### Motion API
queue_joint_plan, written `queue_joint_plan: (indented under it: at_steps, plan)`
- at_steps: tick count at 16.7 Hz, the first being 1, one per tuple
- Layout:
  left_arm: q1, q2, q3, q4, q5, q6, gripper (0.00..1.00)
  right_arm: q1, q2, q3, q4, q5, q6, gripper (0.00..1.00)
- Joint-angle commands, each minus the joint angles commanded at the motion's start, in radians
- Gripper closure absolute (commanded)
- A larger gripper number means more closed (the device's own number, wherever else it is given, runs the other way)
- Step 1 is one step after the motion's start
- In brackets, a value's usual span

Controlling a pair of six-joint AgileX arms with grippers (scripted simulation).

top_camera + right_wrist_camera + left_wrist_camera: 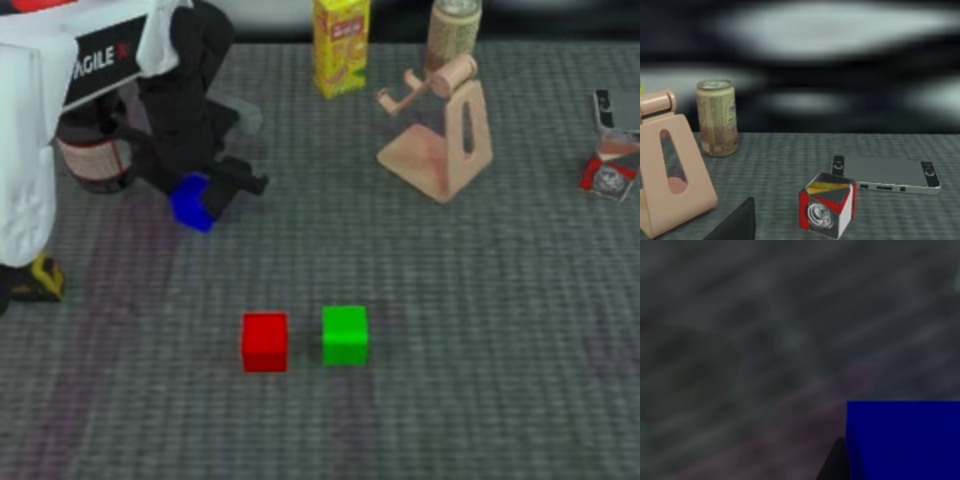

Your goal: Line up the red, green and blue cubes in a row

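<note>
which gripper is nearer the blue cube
Left. The left gripper is at the blue cube, its fingers on either side of it. The right gripper is out of the top view, off by the table's right side.

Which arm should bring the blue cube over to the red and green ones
Left. The left gripper is at the blue cube, which fills its wrist view's corner. The right gripper is out of the top view.

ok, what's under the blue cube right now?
The blue cube sits in the left gripper, apparently still on the table. The left wrist view shows only grey mat beside it. The spot directly beneath is covered by the cube itself.
</note>
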State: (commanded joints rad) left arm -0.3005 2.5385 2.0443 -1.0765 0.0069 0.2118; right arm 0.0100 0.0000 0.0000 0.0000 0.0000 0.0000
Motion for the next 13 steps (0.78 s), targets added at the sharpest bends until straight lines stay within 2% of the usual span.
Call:
queue_joint_plan:
  at_steps: [2,3,13]
  plan:
    - [0.000,0.000,0.000,0.000,0.000,0.000,0.98,0.000,0.000,0.000,0.000,0.000,0.000,0.00]
    - [0.000,0.000,0.000,0.000,0.000,0.000,1.00,0.000,0.000,0.000,0.000,0.000,0.000,0.00]
    - [-0.002,-0.030,0.022,-0.024,0.006,-0.002,1.00,0.000,0.000,0.000,0.000,0.000,0.000,0.00]
